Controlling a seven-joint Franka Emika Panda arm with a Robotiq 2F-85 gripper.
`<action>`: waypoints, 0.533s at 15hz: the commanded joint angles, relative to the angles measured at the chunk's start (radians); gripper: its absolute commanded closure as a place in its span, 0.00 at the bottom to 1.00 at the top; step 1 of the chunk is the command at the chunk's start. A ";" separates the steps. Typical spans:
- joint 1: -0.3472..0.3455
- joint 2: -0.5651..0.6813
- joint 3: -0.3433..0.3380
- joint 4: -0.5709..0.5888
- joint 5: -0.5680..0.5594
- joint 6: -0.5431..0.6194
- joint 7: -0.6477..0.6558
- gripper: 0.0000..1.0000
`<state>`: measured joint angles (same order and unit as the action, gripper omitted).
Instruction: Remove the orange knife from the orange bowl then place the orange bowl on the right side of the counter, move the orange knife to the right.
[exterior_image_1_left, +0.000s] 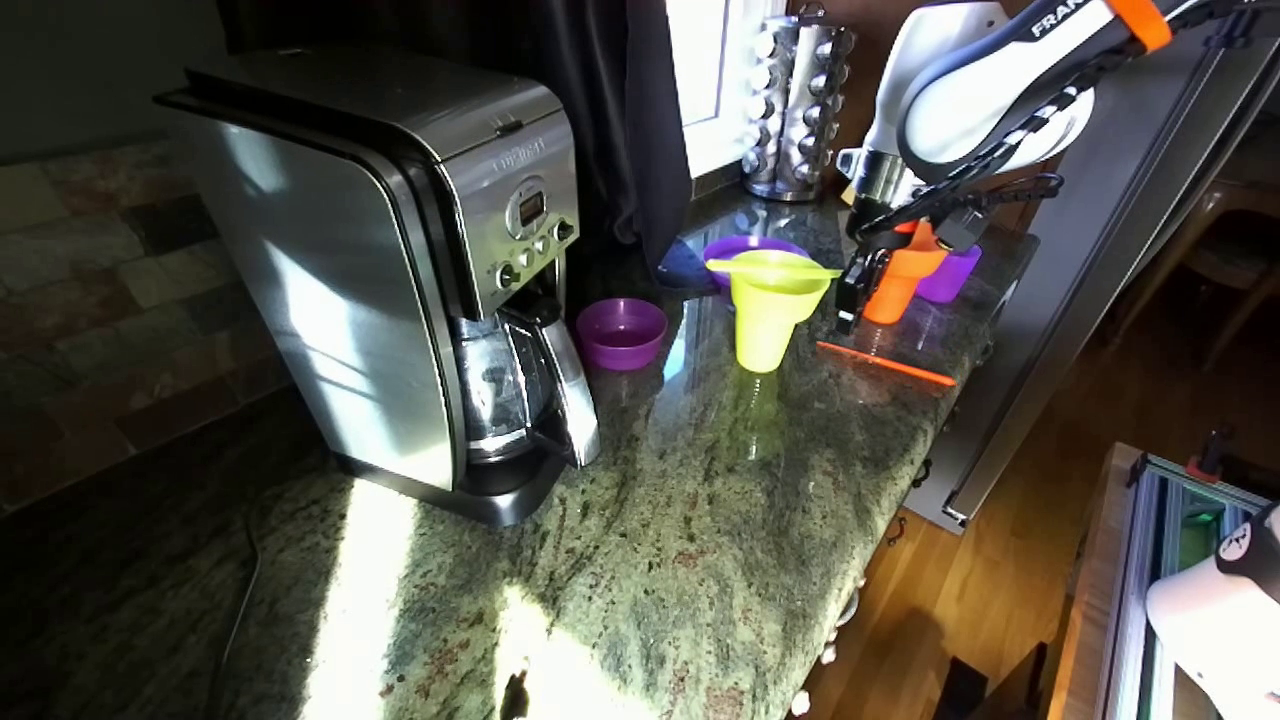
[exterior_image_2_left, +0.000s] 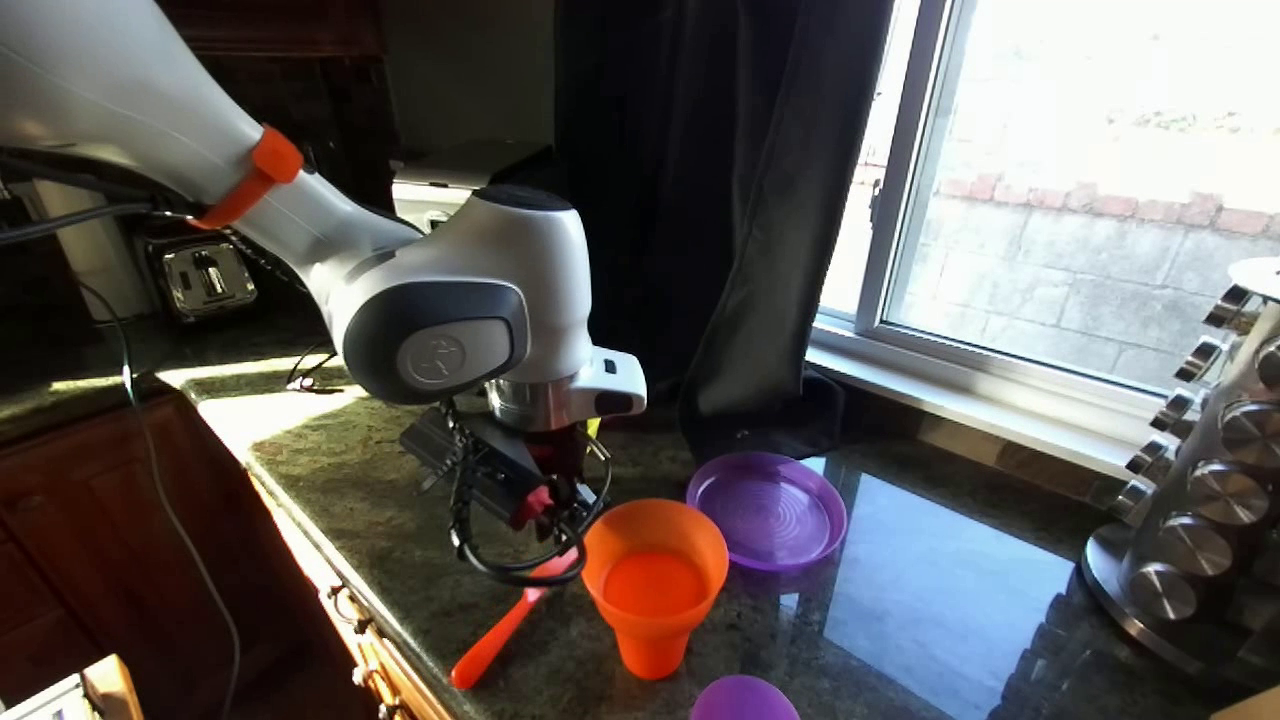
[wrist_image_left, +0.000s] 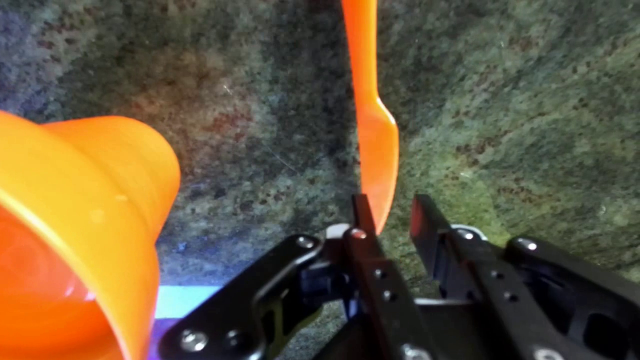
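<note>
While its two fingers (wrist_image_left: 361, 215) stand parted, the gripper (wrist_image_left: 392, 212) has nothing clasped. Gap: moderate, wider than the blade of the orange knife (wrist_image_left: 377, 150) beneath. Contact: the blade's end shows in the gap, partly overlapped by the finger nearer the orange bowl (exterior_image_2_left: 655, 600); whether they touch cannot be told. Knife: one, lying on the counter (wrist_image_left: 270, 150), out of the bowl; blade toward the gripper, handle running off the top edge of the wrist view. Bowl: one, deep and flared, upright on the counter, just beside the knife, apart from it. Purple plate (exterior_image_2_left: 768, 515): one, near the orange bowl. Yellow-green cup (exterior_image_1_left: 765, 335): one, upright, a utensil (exterior_image_1_left: 770, 268) of like colour across its rim. Purple bowl (exterior_image_1_left: 622, 335): one, near the coffee maker (exterior_image_1_left: 400, 280).
</note>
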<state>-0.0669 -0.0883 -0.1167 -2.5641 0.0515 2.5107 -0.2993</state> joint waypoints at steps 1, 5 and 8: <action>0.000 -0.009 0.004 -0.003 0.014 0.001 0.009 0.41; -0.003 -0.064 0.003 -0.015 0.013 -0.040 0.016 0.12; -0.020 -0.087 0.018 0.001 -0.093 -0.145 0.119 0.00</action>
<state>-0.0688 -0.1292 -0.1164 -2.5628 0.0484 2.4682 -0.2844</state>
